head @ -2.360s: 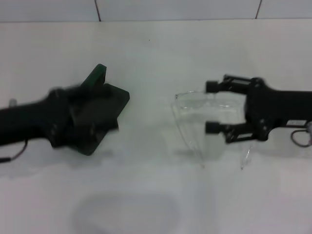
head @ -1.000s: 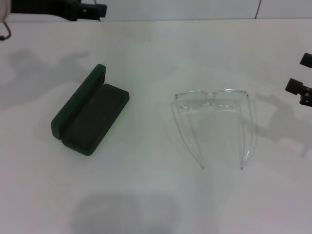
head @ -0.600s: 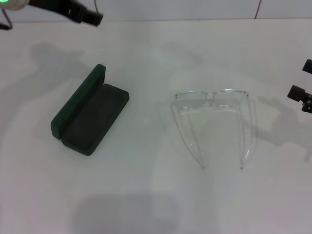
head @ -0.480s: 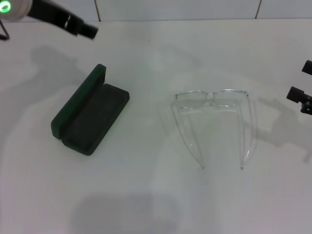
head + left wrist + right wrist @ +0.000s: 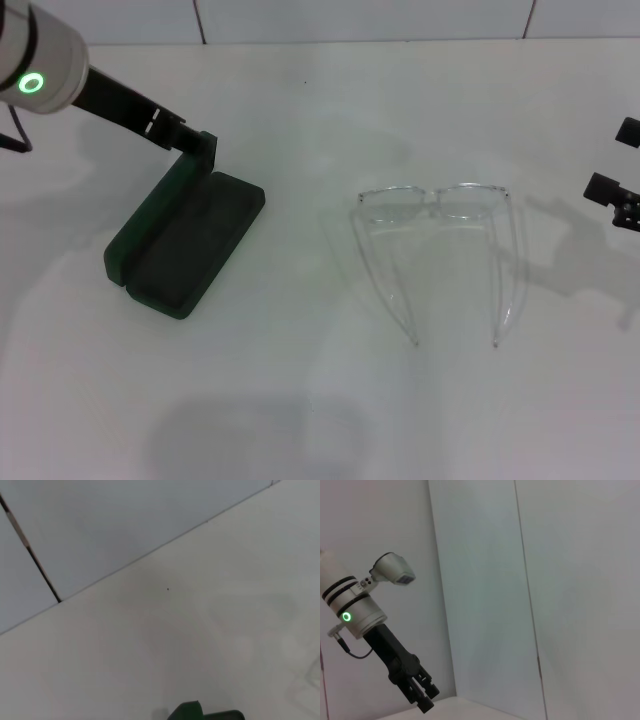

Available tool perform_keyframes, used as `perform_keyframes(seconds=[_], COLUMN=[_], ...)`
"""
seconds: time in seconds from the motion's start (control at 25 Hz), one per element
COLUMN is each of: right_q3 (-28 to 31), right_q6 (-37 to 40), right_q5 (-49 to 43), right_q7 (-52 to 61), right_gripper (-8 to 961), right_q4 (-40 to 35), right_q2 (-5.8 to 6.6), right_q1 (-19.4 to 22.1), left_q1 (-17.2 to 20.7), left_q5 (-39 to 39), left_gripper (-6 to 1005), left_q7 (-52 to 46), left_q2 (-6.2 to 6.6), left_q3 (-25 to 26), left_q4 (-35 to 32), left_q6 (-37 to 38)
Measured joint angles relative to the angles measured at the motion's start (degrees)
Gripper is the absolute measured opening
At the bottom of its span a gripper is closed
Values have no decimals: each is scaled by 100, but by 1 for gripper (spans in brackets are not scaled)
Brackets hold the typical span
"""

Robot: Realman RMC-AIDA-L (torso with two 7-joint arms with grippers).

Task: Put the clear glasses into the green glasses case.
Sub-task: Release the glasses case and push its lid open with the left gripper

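The green glasses case [image 5: 190, 240] lies open at the left of the white table, its lid [image 5: 158, 205] standing up along the far-left side and its dark inside bare. A green corner of the case [image 5: 200, 712] shows in the left wrist view. My left gripper [image 5: 195, 143] reaches down from the upper left, right at the lid's far end; the right wrist view shows my left gripper [image 5: 422, 697] from afar. The clear glasses [image 5: 437, 203] rest unfolded at centre right, arms pointing toward me. My right gripper [image 5: 615, 158] hangs open at the right edge, apart from the glasses.
The white table [image 5: 300, 400] spreads around both objects. A tiled wall [image 5: 360, 18] runs along its far edge. The left arm's white link with a green light [image 5: 35, 82] slants over the table's upper left corner.
Both grippers left the case and glasses earlier. The left arm, then high at the upper left, has swung down to the lid's far end. The right gripper stays at the right edge.
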State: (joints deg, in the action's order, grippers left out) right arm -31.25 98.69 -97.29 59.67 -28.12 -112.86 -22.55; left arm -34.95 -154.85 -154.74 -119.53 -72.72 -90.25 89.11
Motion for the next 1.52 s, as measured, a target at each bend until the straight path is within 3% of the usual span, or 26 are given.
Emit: perform_keyframes(seconds=[0.6,1.4,1.52], right_q3=[-3,50,46], right_q6=[-17,-97,-130], right_q5=[-45,-17,-8], right_q7=[-75,-78,-78], right_gripper=[889,889,889], right_q4=[72,70,70], right_q2=[-16,-19,-30], right_q1=[-48,-109,-103], left_q1=[-110,-168,-142], left_q5=[-381,-330,-272], left_gripper=[678,623,484], left_q7=[154,298,324], left_q2=[2,-8,-8], left_q3=[-62,-76,-75], left_q4=[1205,1562,1530], left_q6=[-598,-668,-654])
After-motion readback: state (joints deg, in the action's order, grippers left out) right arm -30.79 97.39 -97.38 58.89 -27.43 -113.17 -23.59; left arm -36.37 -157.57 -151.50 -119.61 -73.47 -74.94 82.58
